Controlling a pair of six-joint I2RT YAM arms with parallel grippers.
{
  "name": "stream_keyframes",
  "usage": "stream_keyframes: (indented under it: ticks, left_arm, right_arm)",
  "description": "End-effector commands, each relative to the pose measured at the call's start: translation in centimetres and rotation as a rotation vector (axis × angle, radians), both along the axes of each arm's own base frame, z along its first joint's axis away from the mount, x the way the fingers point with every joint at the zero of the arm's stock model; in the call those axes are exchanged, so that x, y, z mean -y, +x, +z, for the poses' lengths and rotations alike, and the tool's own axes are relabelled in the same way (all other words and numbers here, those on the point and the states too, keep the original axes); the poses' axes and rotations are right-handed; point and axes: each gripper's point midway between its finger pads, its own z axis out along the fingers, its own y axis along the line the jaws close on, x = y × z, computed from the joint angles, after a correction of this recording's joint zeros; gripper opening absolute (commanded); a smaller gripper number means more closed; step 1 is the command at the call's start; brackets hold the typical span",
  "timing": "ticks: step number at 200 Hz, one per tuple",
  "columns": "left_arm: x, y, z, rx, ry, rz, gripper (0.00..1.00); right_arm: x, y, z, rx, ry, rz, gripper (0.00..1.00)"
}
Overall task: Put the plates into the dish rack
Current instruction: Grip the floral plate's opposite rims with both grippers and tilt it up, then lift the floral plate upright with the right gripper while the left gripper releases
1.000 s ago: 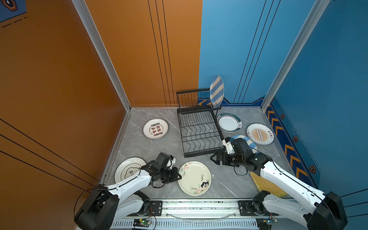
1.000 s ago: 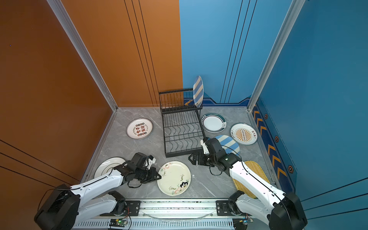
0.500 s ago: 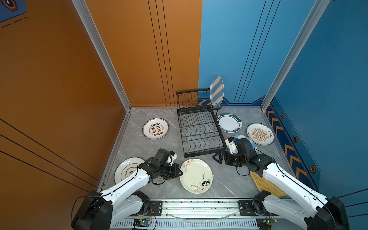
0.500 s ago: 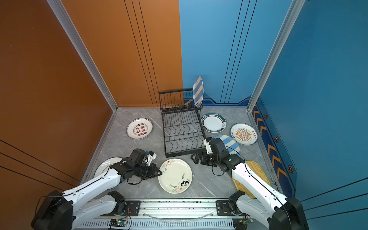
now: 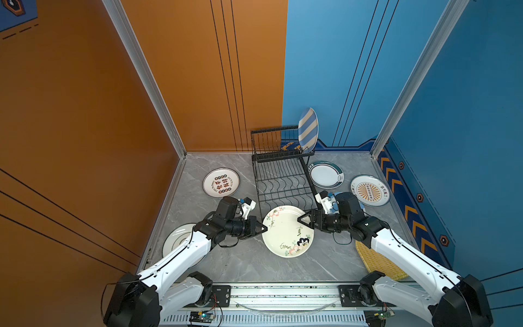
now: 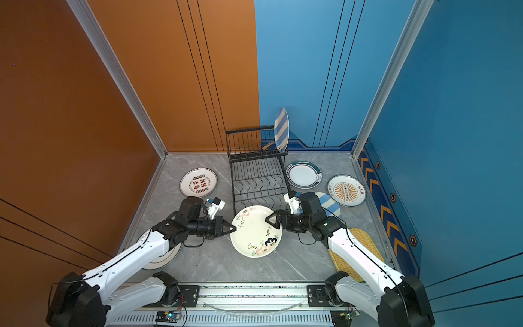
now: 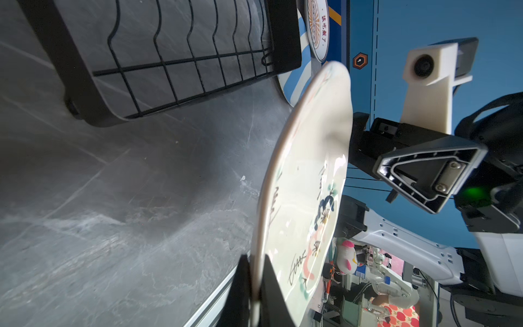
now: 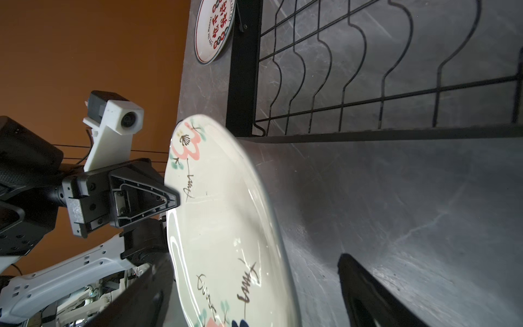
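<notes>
- Your L gripper [image 5: 262,228] is clamped on the left rim of the cream floral plate [image 5: 285,235], which is tilted up off the table [image 5: 243,264].
- Your R gripper [image 5: 301,221] straddles the opp. rim, jaws apart.
- Beyond: black wire dish rack [image 5: 283,181], w/ a blue-cream striped plate [image 5: 308,128] upright at its far end.

A grey marbled floor [image 5: 334,263] is being enclosed by orange walls [image 5: 85,113] and blue walls [image 5: 467,99]; the corners are being framed by aluminium posts [image 5: 148,85].
</notes>
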Motion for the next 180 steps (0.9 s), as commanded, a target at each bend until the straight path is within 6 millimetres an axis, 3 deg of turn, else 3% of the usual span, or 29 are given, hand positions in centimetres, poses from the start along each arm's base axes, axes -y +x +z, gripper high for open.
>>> stream_keyframes:
  ticks: [1, 31, 94, 121, 145, 155, 164, 180]
  left_arm:
    - [1.6, 0.8, 4.7, 0.107, -0.134, -0.076, 0.0]
    - [1.4, 1.4, 4.9, 0.12, -0.13, -0.065, 0.0]
    - [1.3, 1.9, 4.8, 0.12, -0.13, -0.073, 0.0]
    - [1.2, 2.0, 4.7, 0.116, -0.118, -0.074, 0.0]
    - [0.9, 2.3, 4.7, 0.118, -0.1, -0.065, 0.0]
    - [0.8, 2.5, 4.8, 0.131, -0.092, -0.059, 0.0]
    - [0.3, 2.4, 4.2, 0.105, -0.06, -0.051, 0.08]
    - [-0.5, 2.8, 4.0, 0.107, -0.025, -0.027, 0.43]
  right_arm:
    - [-1.6, 0.1, 1.8, -0.008, 0.115, 0.065, 0.84]
    - [-2.5, 0.2, 2.4, -0.03, 0.155, 0.114, 0.71]
    - [-3.1, 0.5, 2.8, -0.055, 0.186, 0.163, 0.32]
    - [-3.2, 0.9, 2.9, -0.05, 0.187, 0.166, 0.21]
    - [-3.1, 1.3, 3.3, -0.039, 0.188, 0.157, 0.0]
    - [-2.9, 1.6, 3.5, -0.029, 0.189, 0.149, 0.0]
    - [-2.7, 1.9, 3.8, -0.022, 0.186, 0.138, 0.0]
    - [-2.1, 2.5, 4.3, -0.002, 0.167, 0.111, 0.0]
